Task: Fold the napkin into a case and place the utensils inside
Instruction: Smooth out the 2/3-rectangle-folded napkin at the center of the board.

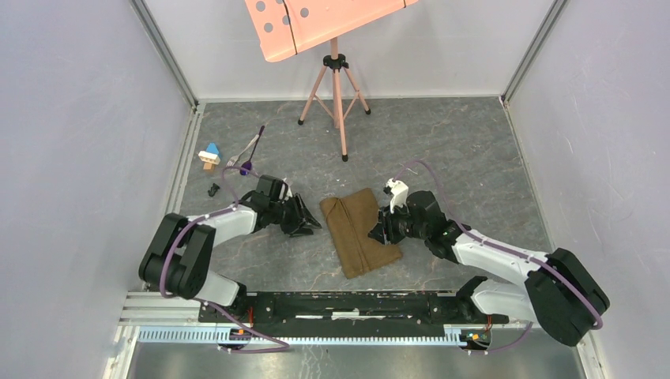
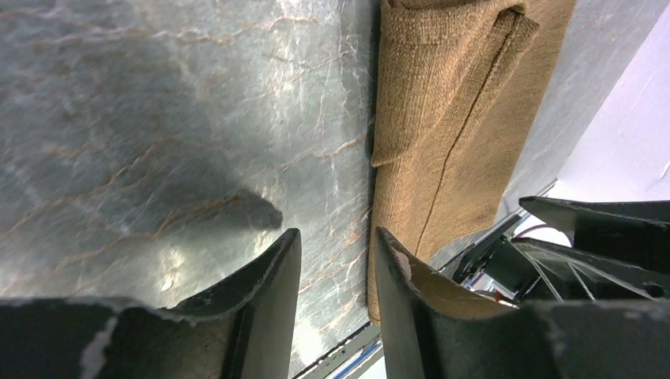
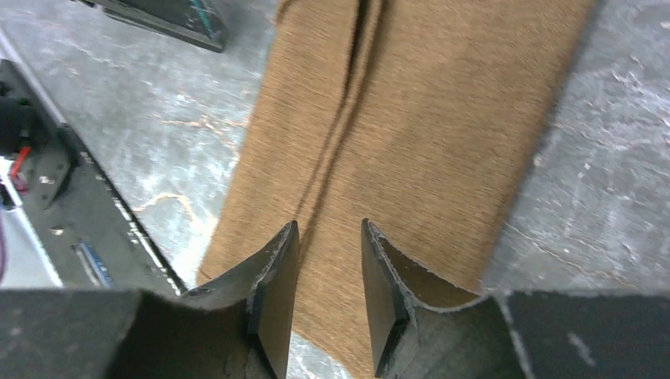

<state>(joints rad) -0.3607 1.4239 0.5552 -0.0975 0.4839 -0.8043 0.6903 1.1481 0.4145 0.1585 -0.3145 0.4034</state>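
From above you can see both tools' fingertips. The right tool (image 3: 328,268) also hides part of the napkin's right edge. The napkin (image 1: 359,231) lies mid-bench as a layered rectangle, slightly askew, with a lengthwise fold line. Both wrist views cut off its far end. The fork (image 1: 237,158) and spoon (image 1: 254,148) lie crossed at the far left, too small for you to read detail. A toy block (image 1: 209,155) sits just beside them and a black piece (image 1: 213,189) lies nearer the arms.

Your left tool (image 2: 336,272) is narrowly parted and holds nothing. Bare bench (image 1: 458,158) shows in its gap, and one finger (image 2: 411,316) covers a bit of the napkin's edge. Your right tool is likewise narrowly parted and empty over the cloth; whether it touches, you cannot tell.

Open bench lies between napkin and utensils, and at far right. The tripod (image 1: 337,95) stands at the back. The base rail (image 1: 348,304) runs near the napkin's near end.
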